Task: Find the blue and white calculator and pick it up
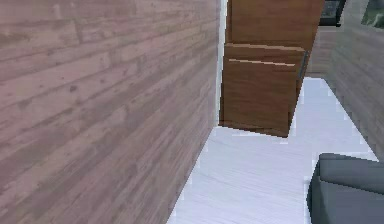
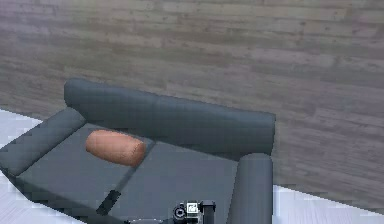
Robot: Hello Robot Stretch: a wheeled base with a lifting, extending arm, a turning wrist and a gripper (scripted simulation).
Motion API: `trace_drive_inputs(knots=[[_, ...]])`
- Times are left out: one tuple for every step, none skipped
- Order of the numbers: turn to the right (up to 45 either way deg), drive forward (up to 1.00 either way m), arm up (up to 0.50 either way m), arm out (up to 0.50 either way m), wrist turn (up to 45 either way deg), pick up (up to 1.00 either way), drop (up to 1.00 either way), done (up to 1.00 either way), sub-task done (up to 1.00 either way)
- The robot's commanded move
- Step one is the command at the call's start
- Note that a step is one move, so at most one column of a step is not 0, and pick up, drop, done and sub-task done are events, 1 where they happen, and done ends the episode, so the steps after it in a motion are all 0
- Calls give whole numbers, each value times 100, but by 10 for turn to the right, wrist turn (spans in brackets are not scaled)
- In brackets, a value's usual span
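In the arm side view my gripper (image 2: 184,212) peeks up at the bottom edge, with the white marker squares (image 2: 206,209) just right of it. It stands in front of the seat of a dark grey sofa (image 2: 190,125), and I cannot tell whether it holds anything. A small dark flat object (image 2: 110,200) lies on the seat cushion left of the gripper, too small to name. An orange bolster cushion (image 2: 115,147) rests on the seat farther left.
A wood-plank wall (image 1: 90,100) runs close along the forward view's left. A brown wooden door (image 1: 262,90) stands open ahead, and the pale floor runs on past it. The sofa's corner (image 1: 350,190) juts in at the bottom right.
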Motion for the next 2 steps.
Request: trace_drive_inputs(knots=[[0,0,0,0,450,0,0,0,0],[0,0,0,0,450,0,0,0,0]])
